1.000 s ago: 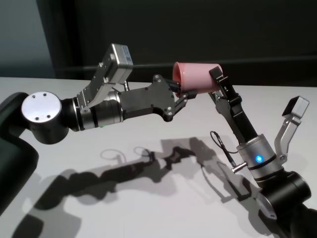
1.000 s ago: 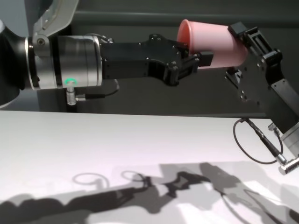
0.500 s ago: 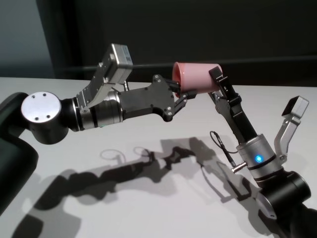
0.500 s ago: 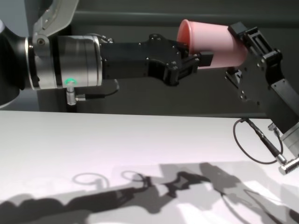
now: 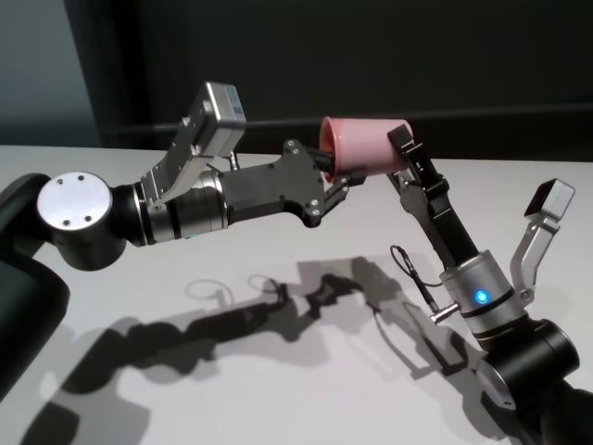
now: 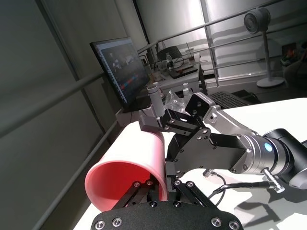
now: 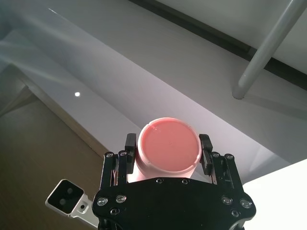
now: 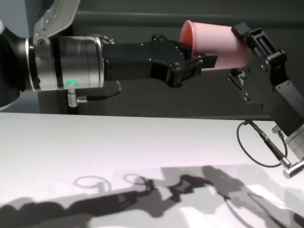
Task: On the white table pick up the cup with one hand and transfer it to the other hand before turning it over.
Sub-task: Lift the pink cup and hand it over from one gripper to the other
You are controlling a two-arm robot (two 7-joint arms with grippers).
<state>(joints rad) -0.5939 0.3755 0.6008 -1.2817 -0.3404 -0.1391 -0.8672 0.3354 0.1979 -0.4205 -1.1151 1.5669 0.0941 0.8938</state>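
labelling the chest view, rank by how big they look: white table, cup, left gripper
1. white table, largest by far
2. and 3. cup and left gripper, pinching the cup's rim: look alike, not ranked

Each arm comprises black rounded housings and brushed silver cylindrical wrist sections, terminating in a black linkage-type gripper, the left gripper (image 5: 335, 176) and the right gripper (image 5: 400, 148), assembled with small silver screws. The left wrist section carries a green indicator ring (image 8: 71, 83) and the right a blue indicator light (image 5: 482, 298); a silver box-shaped camera module (image 5: 215, 116) is bracket-mounted on each wrist. A thin black cable (image 8: 259, 137) loops to a knurled silver connector at the right wrist, and a silver disc cap with small holes (image 5: 70, 203) closes the left arm joint.
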